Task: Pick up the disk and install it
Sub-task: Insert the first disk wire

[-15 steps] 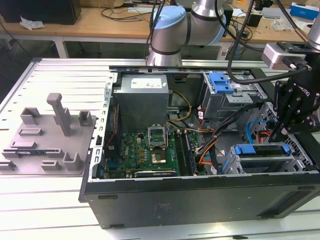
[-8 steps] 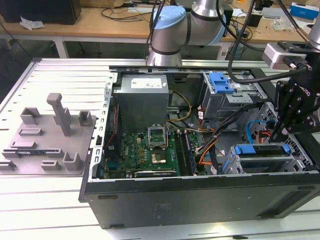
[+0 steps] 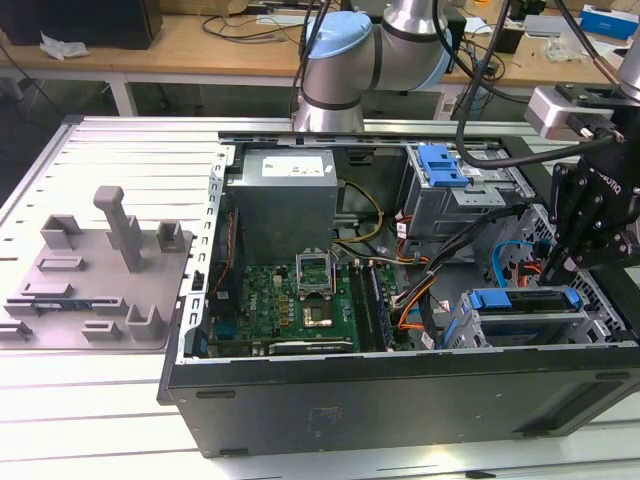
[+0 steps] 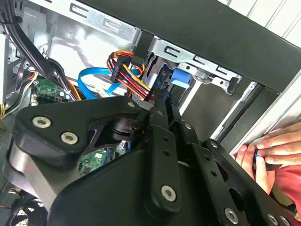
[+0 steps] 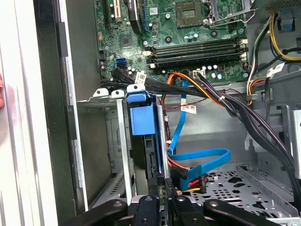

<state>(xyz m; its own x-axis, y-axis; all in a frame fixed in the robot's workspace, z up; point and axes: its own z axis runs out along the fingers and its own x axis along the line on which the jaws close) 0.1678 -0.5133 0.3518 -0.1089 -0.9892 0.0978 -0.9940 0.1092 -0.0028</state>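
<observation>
The disk (image 3: 525, 298) stands on edge in the drive bay at the exterior view's lower right, with its blue carrier frame uppermost. The gripper (image 3: 553, 270) hangs just above it, fingers nearly together with something between them. 1 blue data cable (image 5: 200, 160) and black power cables (image 5: 235, 106) crowd the bay. A person's hands are beyond the case (image 3: 400, 400) rim.

You're working under bright, even room light from overhead. In the exterior view the pale tabletop (image 3: 90, 430) comes close to washing out, while the black case wall (image 3: 400, 400) stays dark and flat. The motherboard (image 3: 290, 300) is softly lit, with only weak shadows round it. In the second wrist view the pincer (image 4: 162, 101) is a dark mass with small glints on its screws, and the bare metal bay bracket (image 4: 188, 56) catches mild glare.
</observation>
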